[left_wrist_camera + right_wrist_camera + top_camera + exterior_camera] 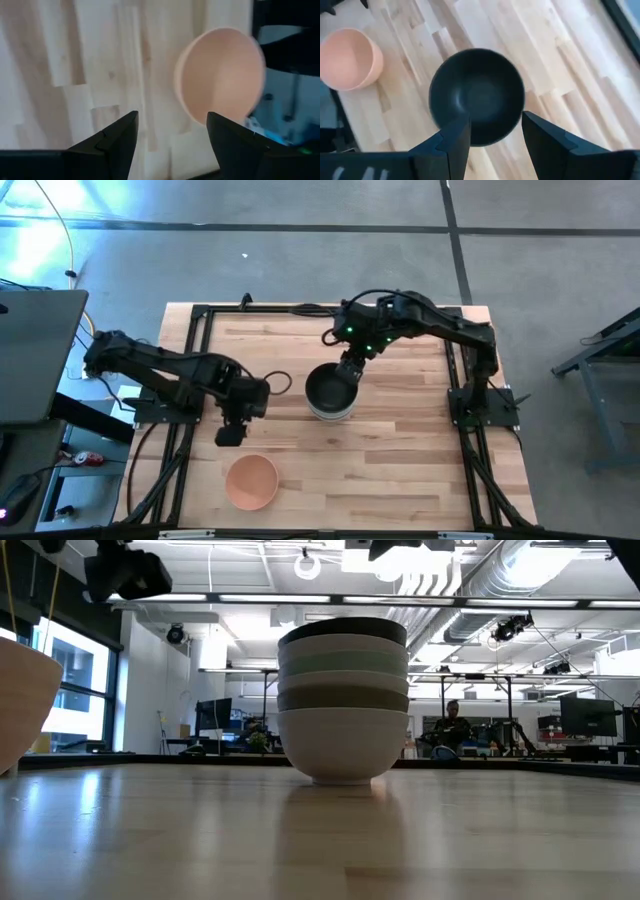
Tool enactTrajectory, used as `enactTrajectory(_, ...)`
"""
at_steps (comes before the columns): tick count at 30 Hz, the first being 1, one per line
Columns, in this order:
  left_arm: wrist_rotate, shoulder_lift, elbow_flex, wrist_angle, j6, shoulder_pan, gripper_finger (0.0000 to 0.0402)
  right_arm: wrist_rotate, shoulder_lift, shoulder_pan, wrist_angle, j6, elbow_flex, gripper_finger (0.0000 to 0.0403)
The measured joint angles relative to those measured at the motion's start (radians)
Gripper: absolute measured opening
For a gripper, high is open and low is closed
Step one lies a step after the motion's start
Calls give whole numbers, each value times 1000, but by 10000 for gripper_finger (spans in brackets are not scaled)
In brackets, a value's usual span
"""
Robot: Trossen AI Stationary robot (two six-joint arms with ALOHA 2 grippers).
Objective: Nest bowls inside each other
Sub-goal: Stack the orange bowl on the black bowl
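Note:
Several bowls stand nested in one stack (330, 394) at the table's middle: black on top, then mint green and olive-grey, with white at the bottom (343, 745) resting on the wood. The peach bowl (251, 481) stands alone near the table's near edge, left of the stack. My right gripper (350, 366) hangs open above the black bowl (477, 95) without touching it. My left gripper (232, 430) is open in the air, between the stack and the peach bowl (220, 75), which lies ahead of its fingers.
A black metal frame (200, 315) runs round the wooden table (400, 470). Bare wood lies right of the stack and along the near edge right of the peach bowl. A dark flat panel sits off the table's left side. A person (452, 725) sits far behind.

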Motion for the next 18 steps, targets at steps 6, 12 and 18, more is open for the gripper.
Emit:
enactTrajectory(6, -144, 42, 0, 23, -87, -80, 225, 90, -46, 21, -20, -11, -1, 170)
enactTrajectory(12, -178, 120, 0, 37, -156, -169, 225, 141, -106, 41, -10, -10, -1, 170)
enactTrajectory(18, -209, 190, 0, 42, -206, -245, 225, 184, -176, 61, 8, -10, -1, 170)
